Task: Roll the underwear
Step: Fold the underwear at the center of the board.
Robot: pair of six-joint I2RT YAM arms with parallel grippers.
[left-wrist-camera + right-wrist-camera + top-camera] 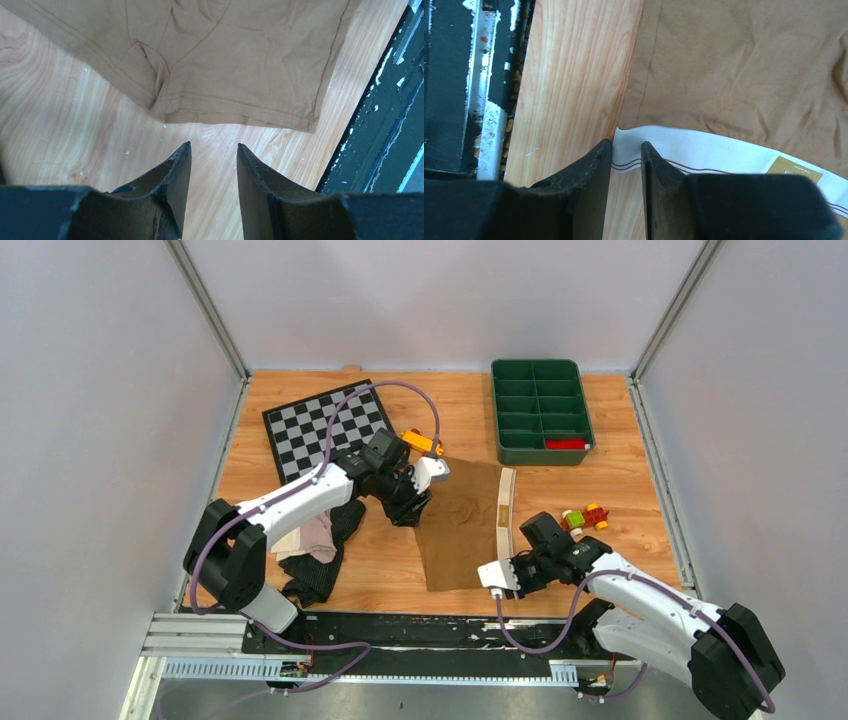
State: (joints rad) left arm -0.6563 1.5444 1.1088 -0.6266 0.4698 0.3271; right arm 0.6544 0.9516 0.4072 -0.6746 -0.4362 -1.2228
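The tan-brown underwear (462, 525) lies spread flat mid-table, with its cream waistband (505, 510) along its right side. My left gripper (408, 505) is at its far left edge. In the left wrist view the gripper (214, 146) is open and empty, just short of the leg hem (210, 112). My right gripper (497, 578) is at the near end of the waistband. In the right wrist view the gripper (626, 145) has a narrow gap, its tips over the waistband's corner (629, 145), which lies flat. The black garment (320, 575) and the pink-beige one (312, 535) lie heaped under my left arm.
A checkerboard mat (325, 425) lies at the back left. A green divided tray (540, 410) with a red item (565, 443) stands at the back right. An orange object (422, 443) and small toy blocks (583, 518) lie near the underwear. A black rail (400, 630) runs along the front edge.
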